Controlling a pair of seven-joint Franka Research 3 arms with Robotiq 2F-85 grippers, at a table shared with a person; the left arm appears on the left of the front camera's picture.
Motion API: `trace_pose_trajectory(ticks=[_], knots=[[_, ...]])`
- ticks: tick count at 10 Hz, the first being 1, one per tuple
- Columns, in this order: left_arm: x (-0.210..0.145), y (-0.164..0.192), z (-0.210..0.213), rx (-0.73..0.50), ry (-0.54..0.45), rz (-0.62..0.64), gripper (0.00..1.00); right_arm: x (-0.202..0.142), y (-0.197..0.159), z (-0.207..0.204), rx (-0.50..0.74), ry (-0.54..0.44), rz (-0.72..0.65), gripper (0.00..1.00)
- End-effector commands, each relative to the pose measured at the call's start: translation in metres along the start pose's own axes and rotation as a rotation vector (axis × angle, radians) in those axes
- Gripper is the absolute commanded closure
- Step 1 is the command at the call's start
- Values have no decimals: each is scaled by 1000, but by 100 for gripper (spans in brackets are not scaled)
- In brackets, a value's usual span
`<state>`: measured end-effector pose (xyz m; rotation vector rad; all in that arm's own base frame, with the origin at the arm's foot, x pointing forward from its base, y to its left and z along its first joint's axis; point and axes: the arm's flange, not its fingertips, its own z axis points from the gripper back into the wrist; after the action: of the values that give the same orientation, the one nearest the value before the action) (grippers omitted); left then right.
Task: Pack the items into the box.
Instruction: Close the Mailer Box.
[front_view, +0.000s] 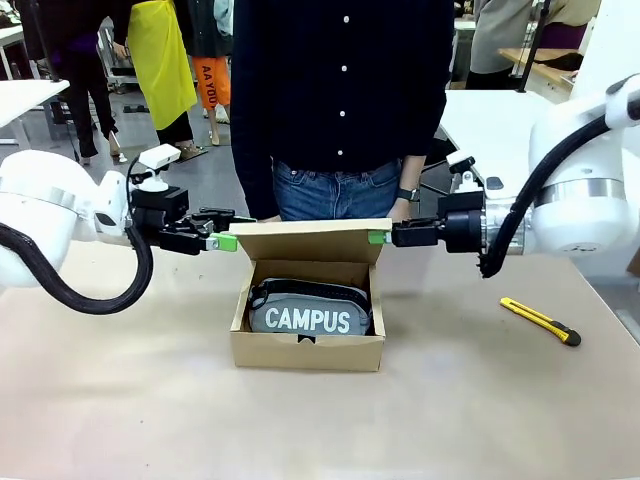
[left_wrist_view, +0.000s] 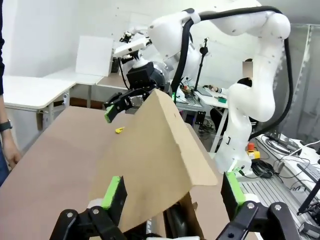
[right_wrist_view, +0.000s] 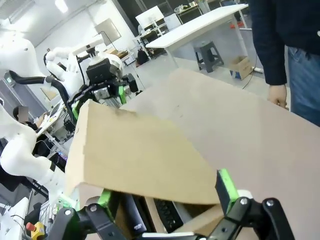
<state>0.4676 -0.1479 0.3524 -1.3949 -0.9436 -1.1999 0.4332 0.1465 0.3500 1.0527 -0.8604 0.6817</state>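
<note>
The brown cardboard box stands mid-table with the grey "CAMPUS" pouch lying inside. Its flap lid slopes half-raised over the back of the box. My left gripper is at the lid's left corner and my right gripper at its right corner. Both are open. In the left wrist view the lid lies between the spread fingers of my left gripper. The right wrist view has the lid between the fingers of my right gripper, with dark contents showing beneath it.
A yellow-and-black utility knife lies on the table to the right of the box. A person in a dark shirt and jeans stands at the far edge, one hand hanging just behind the lid. The front of the table is bare.
</note>
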Motion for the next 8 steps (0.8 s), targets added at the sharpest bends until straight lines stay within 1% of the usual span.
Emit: trace_pose_trajectory(ticks=[1,2,3,4,5,6,7,8], knots=[[5,-12,17,13,-25,-44,0,-12,2,33,27,12,46,0],[8,-17,27,30,-44,-54,0,-19,2,52,26,27,36,0],[11,-23,40,54,-63,-65,0,-25,1,76,-20,-27,3,0],[13,-29,54,93,-83,-71,0,-25,0,93,-59,-116,-23,0],[16,-34,63,154,-123,-85,0,-20,2,99,-61,-178,-23,0],[19,-33,59,165,-176,-108,0,-14,3,90,-64,-204,-5,0],[19,-26,46,172,-174,-138,0,-6,3,70,-23,-194,30,0],[15,-17,31,156,-156,-151,0,-1,4,48,3,-148,63,0]])
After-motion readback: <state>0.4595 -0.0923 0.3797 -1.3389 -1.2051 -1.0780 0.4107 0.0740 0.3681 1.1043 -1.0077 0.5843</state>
